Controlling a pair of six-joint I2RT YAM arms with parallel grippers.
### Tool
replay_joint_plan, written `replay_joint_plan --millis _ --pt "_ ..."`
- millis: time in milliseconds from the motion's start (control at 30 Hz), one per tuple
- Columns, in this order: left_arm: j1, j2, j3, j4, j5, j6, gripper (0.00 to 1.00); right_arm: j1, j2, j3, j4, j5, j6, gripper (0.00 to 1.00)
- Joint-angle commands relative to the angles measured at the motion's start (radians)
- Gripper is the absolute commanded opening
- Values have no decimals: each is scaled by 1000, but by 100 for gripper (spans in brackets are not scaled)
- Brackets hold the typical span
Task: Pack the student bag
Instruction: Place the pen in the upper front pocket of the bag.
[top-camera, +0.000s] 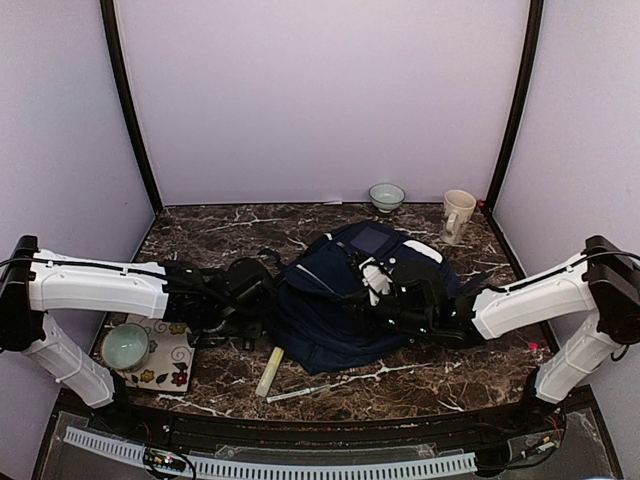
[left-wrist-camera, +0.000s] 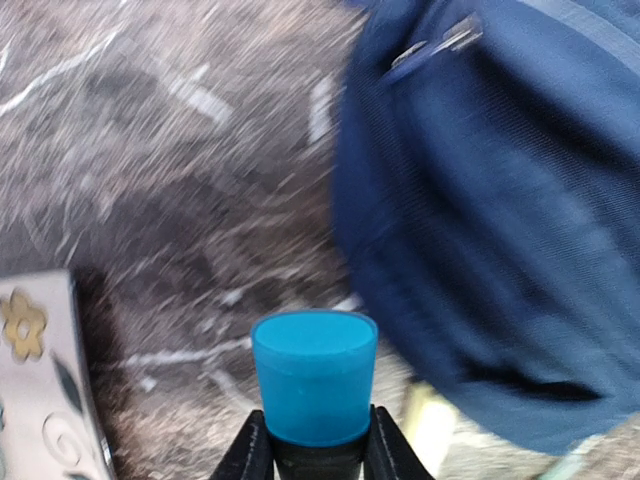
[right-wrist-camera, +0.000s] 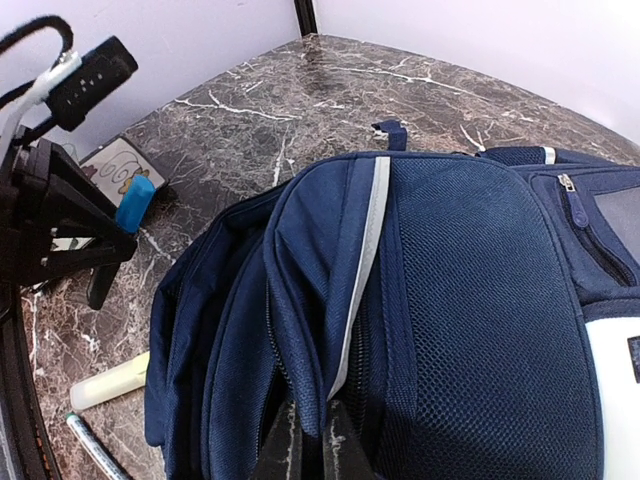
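student bag (top-camera: 335, 325) lies flat at table centre. Right gripper (right-wrist-camera: 312, 438) reaches in from 3 o'clock, jaws pinched together on the bag's navy edge fabric by the grey stripe. Left gripper (left-wrist-camera: 316, 442) sits at the bag's 9 o'clock, near the fabric, jaws clamped on a blue cylinder (left-wrist-camera: 314, 375). Pale stick (top-camera: 270, 372) and pen (top-camera: 300, 393) at the bag's 7 o'clock. Bowl (top-camera: 387, 196) at 12, mug (top-camera: 458, 215) at 1 - both apart from the bag.
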Motion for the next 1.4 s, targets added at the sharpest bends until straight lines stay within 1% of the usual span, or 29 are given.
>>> replay_joint_plan --millis 0,67,133,200,333,400,500,667,767,833,933,1033,1067,1167,1200,1333,1367 --pt "15 -68 -14 166 64 144 0 13 -1 76 23 -9 23 0" --pt "26 -60 -11 206 90 187 0 13 -1 94 0 15 24 0" --pt "48 -44 -10 218 101 199 0 13 -1 104 -4 40 20 0" --pt "73 -37 -17 237 142 211 0 13 0 112 0 63 16 0" --pt "91 -62 -36 273 164 253 0 13 15 140 12 88 13 0" --pt "102 -80 -44 278 167 269 0 13 45 188 -2 68 2 0" --pt "119 -115 -63 283 180 283 0 17 105 283 -73 30 -11 0" --pt "138 -196 -95 285 215 312 0 30 176 418 -111 -17 -32 0" --pt "143 -226 -100 285 255 317 0 33 229 520 -175 -1 -42 0" --pt "144 -237 -106 293 280 308 0 33 246 532 -180 21 -38 0" --pt "152 -231 -108 337 316 288 0 33 245 503 -151 25 -23 0" --pt "183 -176 -94 367 424 224 0 33 236 478 -144 24 -4 0" --pt "211 -150 -88 374 468 189 0 33 230 457 -141 23 -1 0" --pt "273 -74 -91 441 666 114 0 35 210 421 -124 19 3 0" --pt "284 -50 -94 461 703 103 0 35 206 411 -126 22 3 0" --pt "303 42 -63 483 754 114 0 35 190 378 -123 18 5 0" --pt "315 70 -51 484 790 114 0 36 187 372 -120 11 4 0"
